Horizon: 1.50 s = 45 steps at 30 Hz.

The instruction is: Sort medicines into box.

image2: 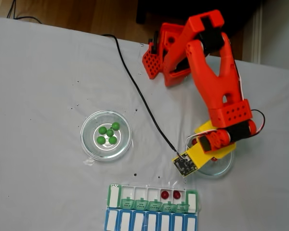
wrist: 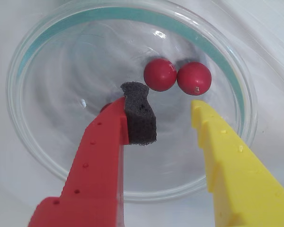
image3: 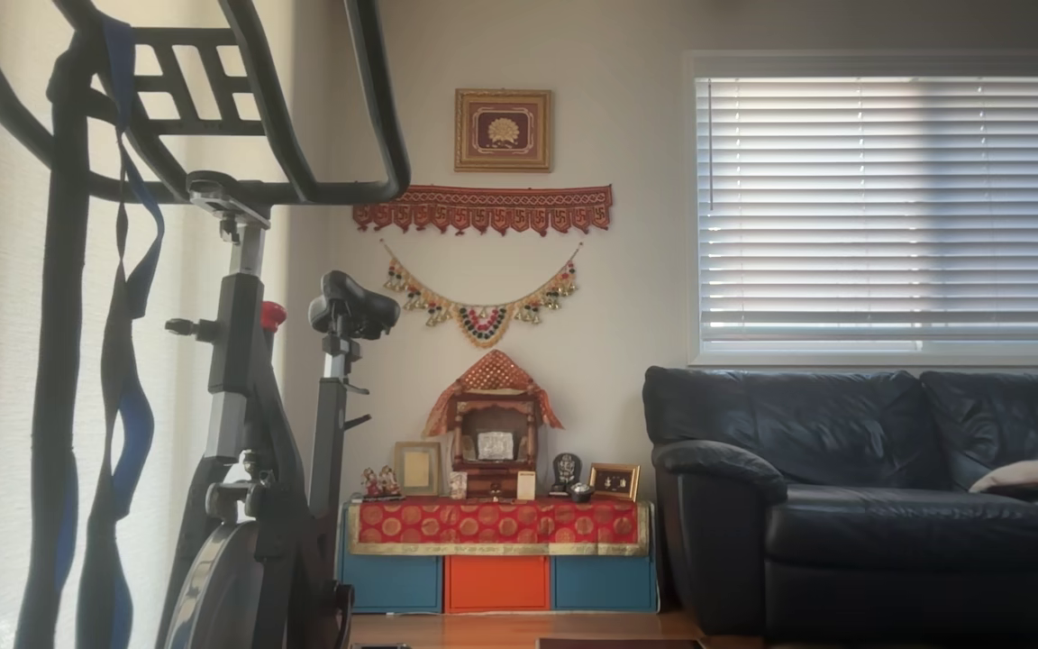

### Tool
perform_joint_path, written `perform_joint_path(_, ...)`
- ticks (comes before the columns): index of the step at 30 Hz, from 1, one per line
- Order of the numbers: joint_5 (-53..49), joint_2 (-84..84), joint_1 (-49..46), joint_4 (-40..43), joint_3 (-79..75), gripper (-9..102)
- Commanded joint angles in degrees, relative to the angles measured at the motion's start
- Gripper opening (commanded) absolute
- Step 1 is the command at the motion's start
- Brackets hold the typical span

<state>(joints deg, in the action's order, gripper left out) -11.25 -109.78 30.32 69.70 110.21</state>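
Gripper (wrist: 163, 118) jaws apart, empty; two red balls (wrist: 160, 74) just beyond fingertips.

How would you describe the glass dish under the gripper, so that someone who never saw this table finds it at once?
In the fixed view, find the orange arm over the white table; its lower end hangs above a clear round glass dish. The wrist view shows the open gripper over this dish, which holds red balls. The other dish, further left, holds green balls.
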Motion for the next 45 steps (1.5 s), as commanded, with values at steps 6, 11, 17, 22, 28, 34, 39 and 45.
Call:
perform_joint_path(6,0.4,-1.6,1.1,-2.5,0.4,15)
perform_joint_path(11,0.5,-1.6,1.1,-4.1,1.4,15)
perform_joint_path(17,0.7,-1.3,1.3,-4.9,1.6,15)
perform_joint_path(22,0.9,-1.0,1.3,-5.3,1.0,16)
perform_joint_path(28,1.1,0.0,1.4,-6.0,0.6,16)
perform_joint_path(34,1.1,0.7,1.1,-6.3,0.4,16)
perform_joint_path(39,1.1,1.0,1.1,-6.6,0.6,16)
perform_joint_path(45,1.1,1.0,1.1,-6.9,0.9,16)
